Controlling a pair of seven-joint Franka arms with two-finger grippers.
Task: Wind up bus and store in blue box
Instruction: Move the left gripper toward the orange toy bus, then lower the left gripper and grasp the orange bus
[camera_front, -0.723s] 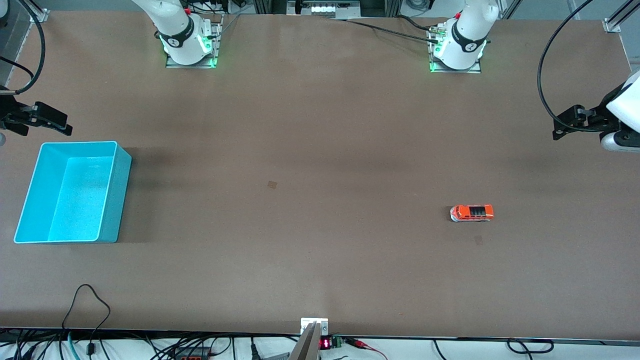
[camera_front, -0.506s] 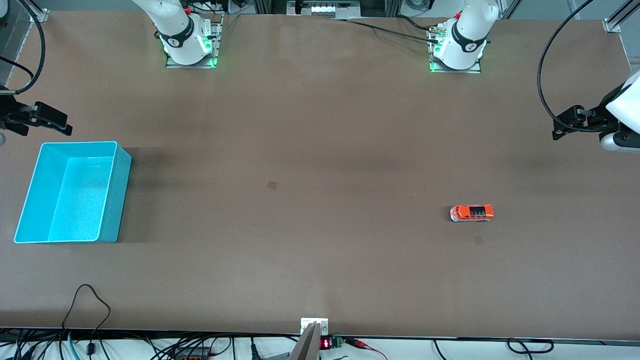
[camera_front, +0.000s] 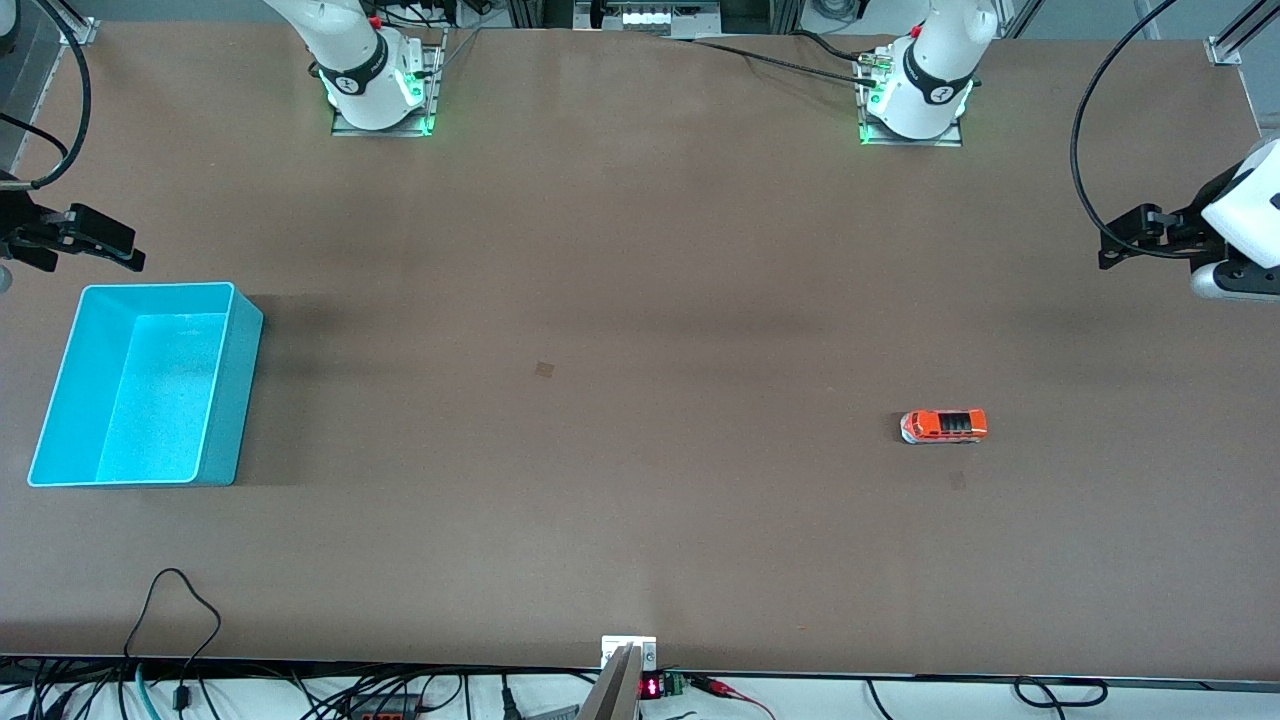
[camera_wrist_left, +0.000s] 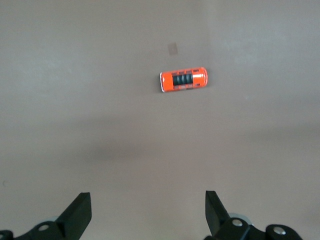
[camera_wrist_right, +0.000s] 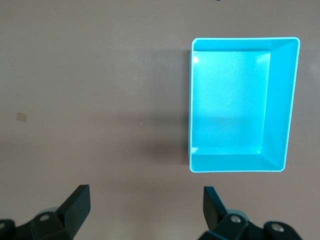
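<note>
1. Brown tabletop (camera_front: 640, 300) is stretching bare between the two arm bases, with only the task's two things lying on it.
2. The bus (camera_front: 943, 425) is sitting upright on its wheels toward the left arm's end of the table, well apart from the blue box (camera_front: 232, 400), which is standing with nothing in it at the right arm's end.
3. The left gripper (camera_wrist_left: 148, 212) is hanging high over the table at its own end, fingers spread wide and gripping nothing, with the bus lying in its wrist view.
4. The right gripper (camera_wrist_right: 146, 210) is waiting above the table beside the box, fingers likewise parted and holding nothing.
5. The toy is looking light and rigid, probably hard plastic or thin metal (the glossy orange shell is likely to be slippery), and it is free to roll on its wheels if nudged.
6. The safest hold is looking to be across the two long flat sides, at mid-length, fingers clear of the wheels.
7. How it winds is not showing from here; it may be a pull-back drive, so pressing it down while drawing it backward could be needed.
</note>
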